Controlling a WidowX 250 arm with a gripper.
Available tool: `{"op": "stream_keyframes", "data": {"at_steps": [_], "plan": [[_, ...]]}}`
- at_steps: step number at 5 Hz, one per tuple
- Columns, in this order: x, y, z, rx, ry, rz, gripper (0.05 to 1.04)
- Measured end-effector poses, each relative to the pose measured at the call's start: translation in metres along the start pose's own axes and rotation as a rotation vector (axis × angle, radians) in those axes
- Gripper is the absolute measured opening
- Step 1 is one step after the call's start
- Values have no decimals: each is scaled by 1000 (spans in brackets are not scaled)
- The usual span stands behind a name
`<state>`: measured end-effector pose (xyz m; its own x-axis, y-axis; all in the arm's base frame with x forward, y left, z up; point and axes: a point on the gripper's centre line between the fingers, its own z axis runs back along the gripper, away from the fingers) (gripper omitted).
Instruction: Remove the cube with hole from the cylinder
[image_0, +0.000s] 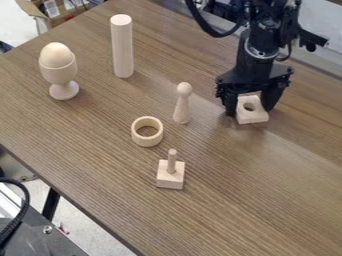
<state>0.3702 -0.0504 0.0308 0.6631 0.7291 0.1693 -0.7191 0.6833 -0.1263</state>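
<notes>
gripper (251, 102) closed on the holed cube (252, 118), fingers part-way apart at its sides; peg (172, 162) (upright, on a square base (169, 182)) stands near the ring (148, 141).

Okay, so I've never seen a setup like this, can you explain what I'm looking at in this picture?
It's one picture, taken by a fixed camera looking down at a slant on a wooden table. The black machine at the upper right is a robot arm. Its gripper, a two-fingered hand, holds a pale block with a round hole. To its left are a small round-headed figure, a ring, a tall cylinder and an egg shape in a cup. Nearer the camera, a square base carries an upright peg.
</notes>
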Motion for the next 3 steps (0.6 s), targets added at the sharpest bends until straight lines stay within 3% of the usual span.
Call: {"op": "stream_keyframes", "data": {"at_steps": [1, 2, 3], "plan": [[3, 5, 2, 43, -18, -21, 989], [14, 0, 34, 37, -105, -18, 989], [24, -6, 79, -8, -231, -7, 989]]}}
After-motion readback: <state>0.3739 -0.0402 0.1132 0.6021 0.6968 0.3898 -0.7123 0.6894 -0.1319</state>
